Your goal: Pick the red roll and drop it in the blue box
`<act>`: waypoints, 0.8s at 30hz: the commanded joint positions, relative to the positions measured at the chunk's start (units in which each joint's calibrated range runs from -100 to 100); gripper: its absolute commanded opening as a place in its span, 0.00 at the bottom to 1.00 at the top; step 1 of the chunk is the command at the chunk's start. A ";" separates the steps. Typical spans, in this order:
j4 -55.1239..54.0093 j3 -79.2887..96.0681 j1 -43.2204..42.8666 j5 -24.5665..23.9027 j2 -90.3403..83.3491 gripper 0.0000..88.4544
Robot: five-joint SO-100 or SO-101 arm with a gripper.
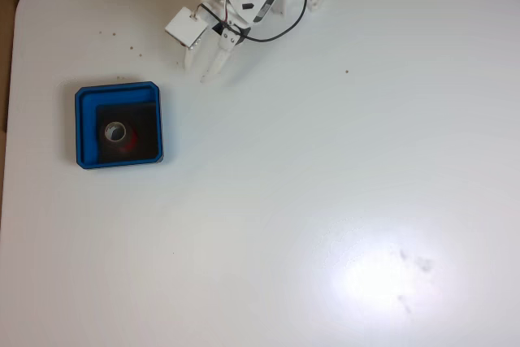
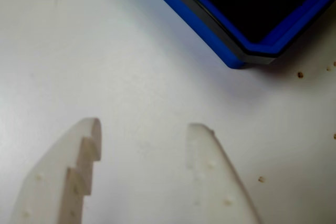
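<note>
We are seeing the small red tape-like roll [image 1: 119,136] lying inside the shallow square blue box [image 1: 85,125] at nine o'clock on the white desk [image 1: 325,184]. Our white claw [image 1: 202,71], fingers apart and empty, is hovering at twelve o'clock; the drop looks done.

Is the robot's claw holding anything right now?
No. The gripper is open with only bare table between its fingers. The red roll already lies inside the blue box.
</note>
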 commanded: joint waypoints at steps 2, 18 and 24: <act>-1.34 5.09 -1.24 -0.27 -7.72 0.17; -1.26 16.77 -12.18 0.34 -24.36 0.17; -0.60 16.77 -23.91 0.43 -26.62 0.17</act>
